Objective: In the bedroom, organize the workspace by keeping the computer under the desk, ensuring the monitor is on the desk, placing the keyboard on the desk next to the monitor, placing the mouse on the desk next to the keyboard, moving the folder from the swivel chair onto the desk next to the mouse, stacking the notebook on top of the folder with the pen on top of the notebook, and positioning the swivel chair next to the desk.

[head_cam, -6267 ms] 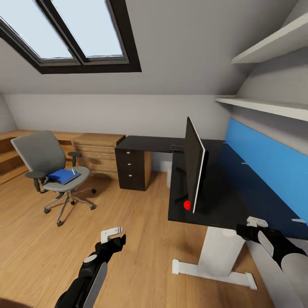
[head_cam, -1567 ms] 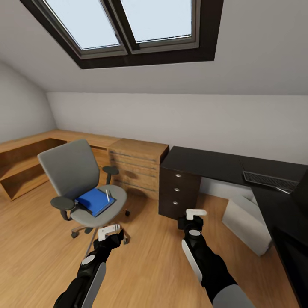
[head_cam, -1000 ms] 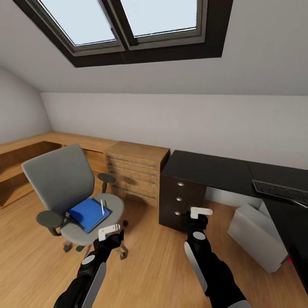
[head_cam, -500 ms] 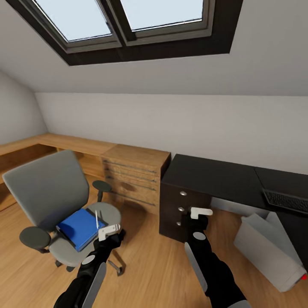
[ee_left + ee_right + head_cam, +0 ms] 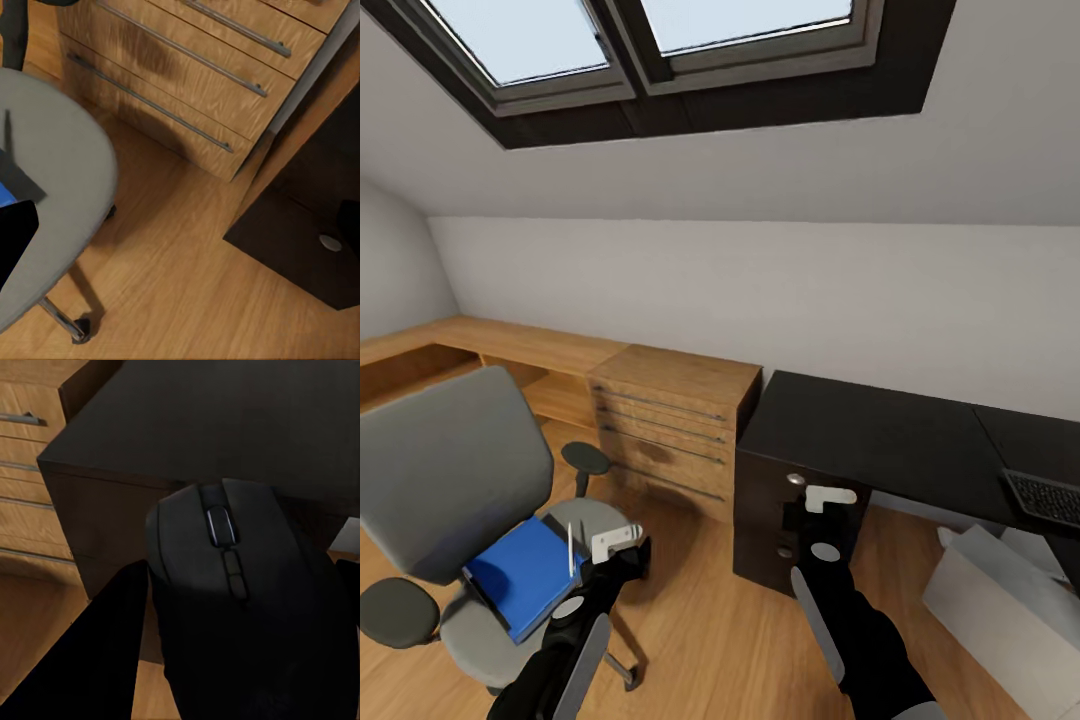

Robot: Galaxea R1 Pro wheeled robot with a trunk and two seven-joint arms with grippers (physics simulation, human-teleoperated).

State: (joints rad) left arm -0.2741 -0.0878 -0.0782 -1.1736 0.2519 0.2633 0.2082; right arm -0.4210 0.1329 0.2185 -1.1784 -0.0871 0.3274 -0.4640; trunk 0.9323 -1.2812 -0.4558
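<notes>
— Where do we have the mouse (image 5: 232, 607)?

— Clamped in our right gripper (image 5: 822, 503), held in front of the dark drawer block under the desk (image 5: 880, 435). It is a smooth matte oval with a pale scroll wheel.

— And our left gripper (image 5: 622, 545)?

— We cannot tell how its jaws stand. It hangs just beside the swivel chair (image 5: 455, 470), whose padded grey seat carries the flat blue folder (image 5: 520, 575) with the thin whitish pen (image 5: 569, 548) on top.

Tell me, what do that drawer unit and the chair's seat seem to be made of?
The drawer unit looks like light wood or wood-look laminate: grain lines show, with thin metallic bar handles. The swivel chair seat looks like matte grey padded fabric, though the render leaves it open.
</notes>
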